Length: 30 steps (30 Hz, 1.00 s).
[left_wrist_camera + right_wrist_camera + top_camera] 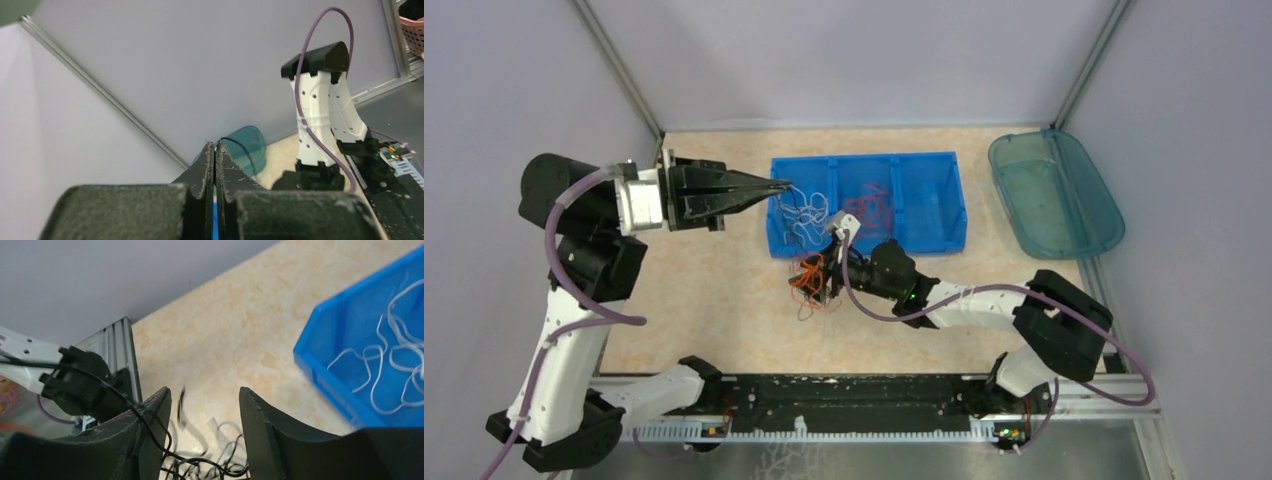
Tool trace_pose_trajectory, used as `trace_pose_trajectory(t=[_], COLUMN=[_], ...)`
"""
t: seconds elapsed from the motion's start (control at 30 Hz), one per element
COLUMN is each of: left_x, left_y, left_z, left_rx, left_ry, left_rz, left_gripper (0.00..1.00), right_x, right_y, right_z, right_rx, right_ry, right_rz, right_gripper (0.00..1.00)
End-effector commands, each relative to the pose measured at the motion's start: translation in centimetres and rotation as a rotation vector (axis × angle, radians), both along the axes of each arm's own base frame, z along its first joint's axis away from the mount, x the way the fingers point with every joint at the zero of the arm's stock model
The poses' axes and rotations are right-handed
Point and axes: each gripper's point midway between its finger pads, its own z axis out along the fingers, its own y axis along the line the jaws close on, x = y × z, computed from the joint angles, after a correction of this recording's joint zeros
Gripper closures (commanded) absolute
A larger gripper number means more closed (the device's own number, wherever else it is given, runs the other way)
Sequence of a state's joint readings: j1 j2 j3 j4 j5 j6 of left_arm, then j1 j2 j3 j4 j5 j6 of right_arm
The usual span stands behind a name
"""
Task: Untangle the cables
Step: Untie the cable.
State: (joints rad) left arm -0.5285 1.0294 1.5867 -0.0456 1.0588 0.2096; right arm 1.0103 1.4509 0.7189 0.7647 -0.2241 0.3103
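Beige marbled tabletop (pixel 714 290), lilac walls (pixel 844 60), blue bin (pixel 932 205), left gripper (pixel 782 186) closed, right gripper (pixel 205 392) parted over cables (pixel 809 280).

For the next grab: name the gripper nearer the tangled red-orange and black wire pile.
Right. The right gripper is at the wire pile; the left gripper hangs beyond, over the blue plastic bin.

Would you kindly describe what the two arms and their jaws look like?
The left arm and right arm share white link shells with black joints and wrists. A purple-grey cable loops along each. The jaws are matte black, tapered and scuffed pale along their edges; a small green light glows on the right arm.
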Motion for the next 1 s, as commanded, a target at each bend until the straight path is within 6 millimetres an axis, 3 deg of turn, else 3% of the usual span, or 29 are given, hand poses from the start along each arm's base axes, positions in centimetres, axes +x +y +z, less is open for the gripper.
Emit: trace_pose_trajectory(t=[0.0,0.13,0.4,0.57,0.73,0.97], left_x=[-1.9,-2.3,-3.2,-3.5,-3.6,-4.3], left_y=[1.1,1.7,3.4,5.1,8.1,11.8], left_z=[4.1,6.4,11.9,15.9,20.9,25.4], left_rx=[-0.075,-0.114,-0.222,-0.338,-0.522,-0.707], left_ry=[-0.119,-0.189,-0.403,-0.582,-0.773,-1.045], left_rz=[0.007,0.034,0.135,0.252,0.44,0.699], left_gripper=[1.0,1.0,1.0,1.0,1.0,1.0], right_x=[-0.3,-0.2,0.0,-0.1,0.1,0.2], right_y=[0.3,-0.2,-1.7,-2.3,-2.8,-3.7], right_z=[0.4,-2.3,-6.1,-6.8,-7.0,-7.0], right_rx=[0.09,0.061,0.005,0.004,-0.004,-0.021], right_ry=[0.007,0.05,0.094,0.108,0.109,0.091], right_rz=[-0.021,-0.052,-0.113,-0.131,-0.154,-0.178], right_gripper=[0.49,0.59,0.64,0.62,0.55,0.51])
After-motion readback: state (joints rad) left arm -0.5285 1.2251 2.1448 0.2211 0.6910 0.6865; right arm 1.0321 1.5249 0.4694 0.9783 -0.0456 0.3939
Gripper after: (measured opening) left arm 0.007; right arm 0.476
